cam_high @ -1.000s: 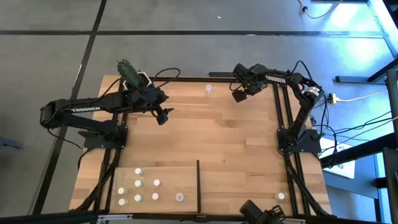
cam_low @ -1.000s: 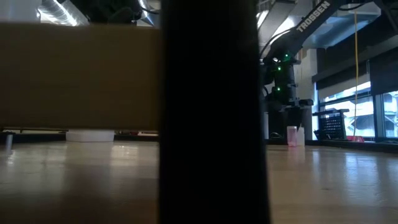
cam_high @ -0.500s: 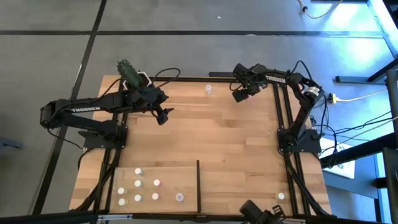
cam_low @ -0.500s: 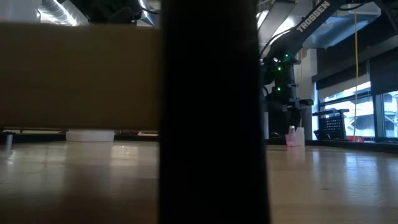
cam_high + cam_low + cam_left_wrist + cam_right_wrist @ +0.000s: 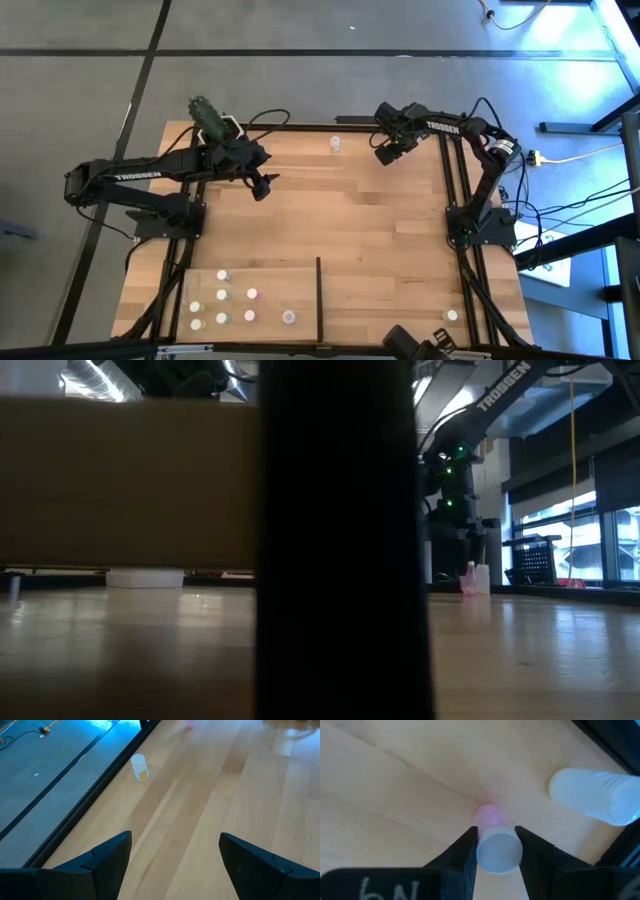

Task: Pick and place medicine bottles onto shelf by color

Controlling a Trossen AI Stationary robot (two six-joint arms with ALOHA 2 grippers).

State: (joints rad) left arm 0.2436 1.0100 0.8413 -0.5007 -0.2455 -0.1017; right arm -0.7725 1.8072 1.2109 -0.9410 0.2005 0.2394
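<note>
My right gripper [image 5: 384,153] is at the table's far edge, shut on a small pink bottle with a white cap [image 5: 497,851]; the bottle also shows in the low view [image 5: 467,579]. A clear white bottle [image 5: 592,795] stands beside it. My left gripper [image 5: 263,186] is open and empty over the far left of the table. Ahead of it a bottle with yellowish contents [image 5: 139,767] stands by the table's edge. The shelf [image 5: 270,278] at the near left carries several white-capped bottles [image 5: 222,297], and a thin black divider [image 5: 319,298] stands at its right edge. My right gripper pinches the pink bottle at its white cap [image 5: 485,854] between its two fingers, one on each side. The fingers come from above, pointing down. The pink body [image 5: 488,814] reaches down to the tabletop.
A white pot with a green cactus [image 5: 210,118] stands at the far left corner behind my left arm. One bottle [image 5: 335,145] stands at the far edge and another [image 5: 452,315] at the near right. In the low view the divider [image 5: 340,540] blocks the middle.
</note>
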